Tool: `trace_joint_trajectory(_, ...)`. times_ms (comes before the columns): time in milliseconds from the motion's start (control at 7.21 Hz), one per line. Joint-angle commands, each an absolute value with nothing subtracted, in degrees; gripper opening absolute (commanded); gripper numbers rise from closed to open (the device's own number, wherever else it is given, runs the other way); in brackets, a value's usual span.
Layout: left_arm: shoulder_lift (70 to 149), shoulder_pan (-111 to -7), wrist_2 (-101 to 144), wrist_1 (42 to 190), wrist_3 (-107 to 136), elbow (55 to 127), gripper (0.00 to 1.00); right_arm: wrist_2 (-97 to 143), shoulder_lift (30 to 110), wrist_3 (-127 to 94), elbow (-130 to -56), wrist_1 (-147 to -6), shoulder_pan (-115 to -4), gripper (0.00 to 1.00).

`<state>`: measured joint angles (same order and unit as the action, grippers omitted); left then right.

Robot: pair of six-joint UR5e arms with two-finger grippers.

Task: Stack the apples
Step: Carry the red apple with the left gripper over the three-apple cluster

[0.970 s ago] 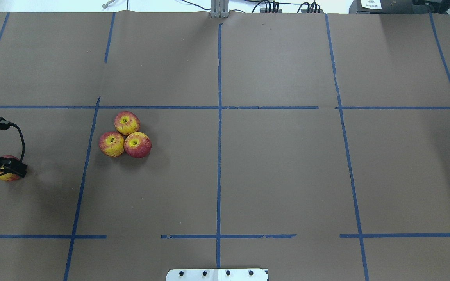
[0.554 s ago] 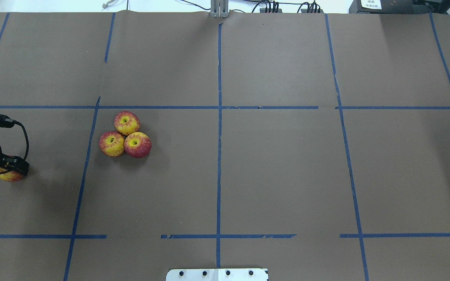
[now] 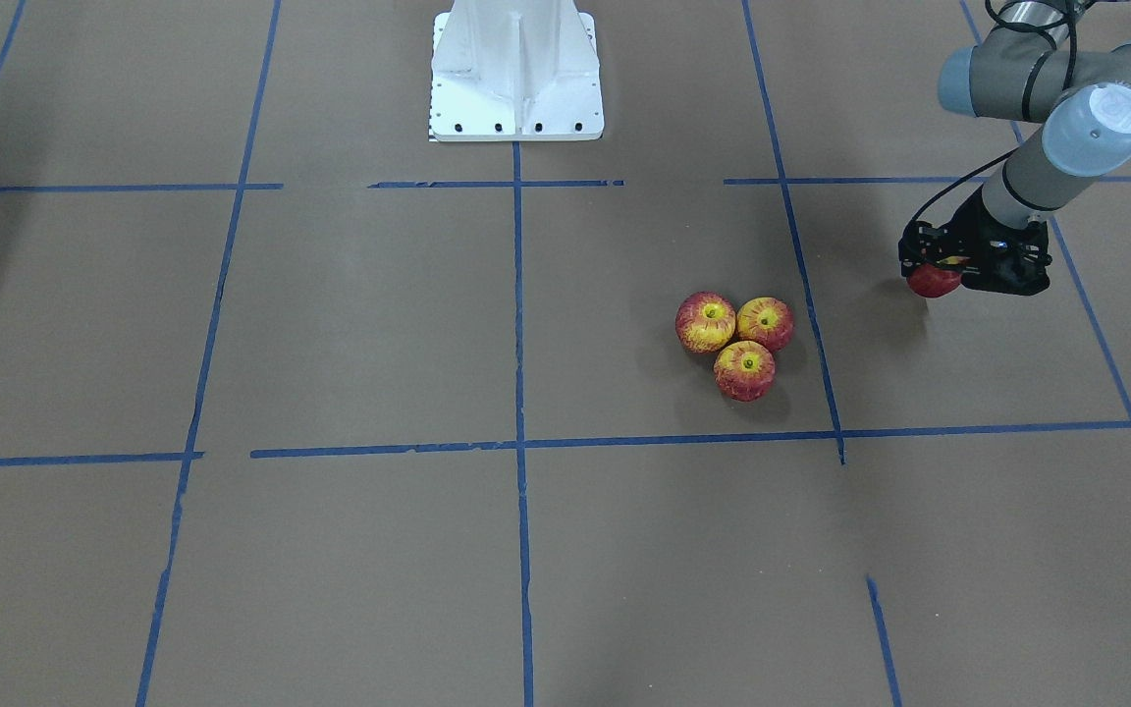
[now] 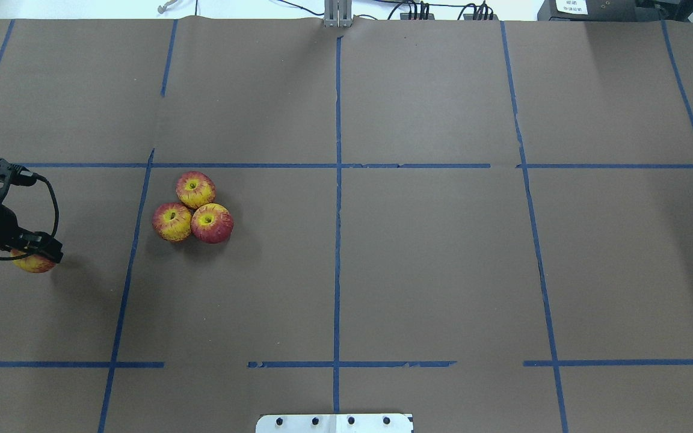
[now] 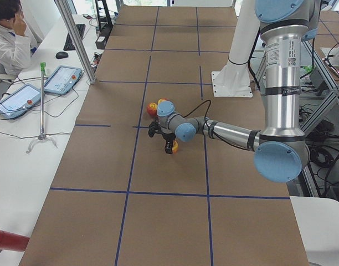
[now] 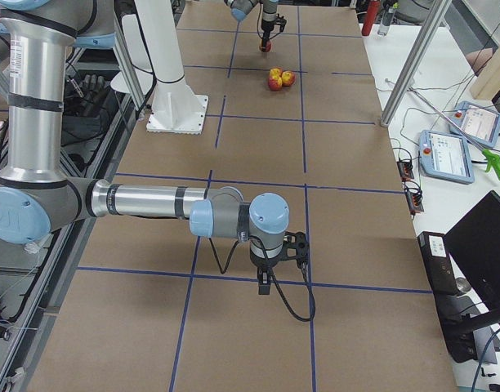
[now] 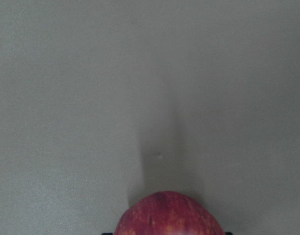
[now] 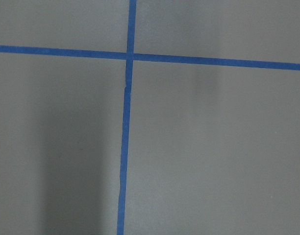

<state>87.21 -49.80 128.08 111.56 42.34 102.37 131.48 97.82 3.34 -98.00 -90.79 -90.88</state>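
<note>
Three apples sit touching in a cluster on the brown table: one at the back (image 4: 195, 189), one front left (image 4: 172, 221), and a darker red one front right (image 4: 212, 223); the cluster also shows in the front-facing view (image 3: 744, 369). My left gripper (image 4: 36, 252) is shut on a fourth apple (image 4: 32, 264) and holds it above the table, left of the cluster. That apple also shows in the front-facing view (image 3: 932, 283) and at the bottom of the left wrist view (image 7: 167, 215). My right gripper (image 6: 265, 282) shows only in the right exterior view, far from the apples. I cannot tell whether it is open or shut.
Blue tape lines (image 4: 337, 210) divide the brown table into squares. The white robot base (image 3: 516, 69) stands at the table's near edge. An operator and tablets are at a side table (image 5: 25, 94) beyond the far edge.
My left gripper has moved to the right, toward the cluster, carrying the apple with it. The three clustered apples have not moved.
</note>
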Motion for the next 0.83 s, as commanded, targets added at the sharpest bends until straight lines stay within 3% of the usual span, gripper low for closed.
trace_joint_trajectory(0, 94.3, -51.5, 134.9, 111.4, 65.4, 103.3, 0.0, 131.5, 97.8, 3.3, -98.0, -90.8, -90.9, 1.0)
trace_joint_trajectory(416, 108.1, -50.8, 131.0, 102.2, 69.2, 102.8, 0.0, 131.5, 97.8, 3.3, -98.0, -90.8, -90.9, 1.0)
trace_joint_trajectory(693, 109.0, -50.7, 129.6, 102.3, 69.3, 102.1, 0.0, 131.6, 97.8, 3.3, -98.0, -90.8, -90.9, 1.0)
